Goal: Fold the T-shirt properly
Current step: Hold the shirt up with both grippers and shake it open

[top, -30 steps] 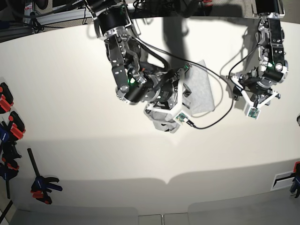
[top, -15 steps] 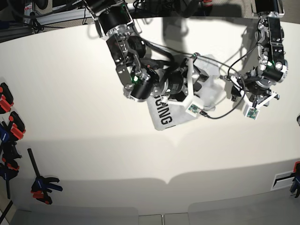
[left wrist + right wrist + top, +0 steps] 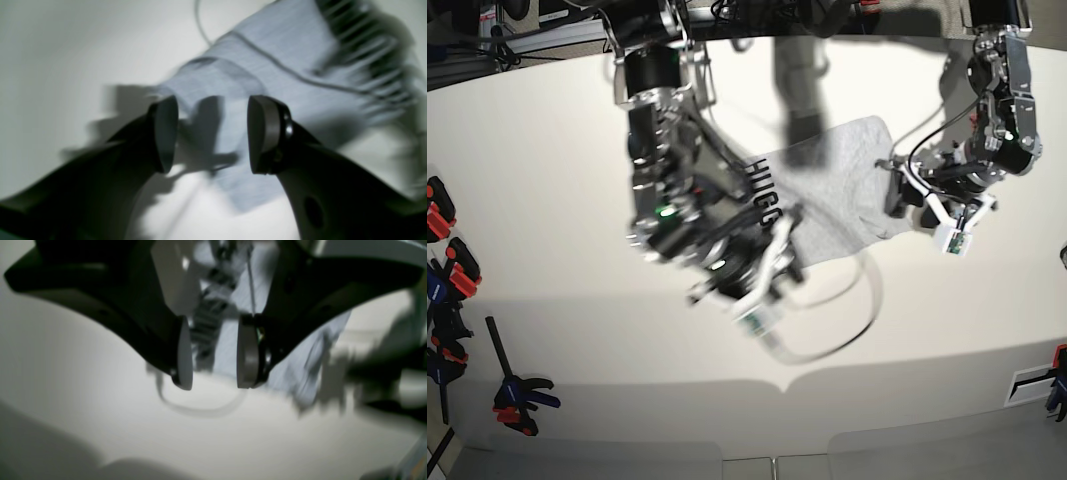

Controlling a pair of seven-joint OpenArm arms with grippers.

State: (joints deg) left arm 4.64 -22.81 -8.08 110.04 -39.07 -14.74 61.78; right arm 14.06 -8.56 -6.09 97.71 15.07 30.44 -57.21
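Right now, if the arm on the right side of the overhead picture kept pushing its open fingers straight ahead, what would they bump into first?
Most likely the T-shirt. In the left wrist view the left gripper is open, with grey cloth lying directly beyond the gap. The picture is blurred, so I cannot tell how far off it is.

Bright overhead light on the white desk [image 3: 547, 200], w/ soft shadows under both arms. Both wrist views are heavily motion-blurred, dark pincer fingers [image 3: 163, 133] in silhouette. Base view is sharper, w/ wide-angle bending at edges, dim at bottom.
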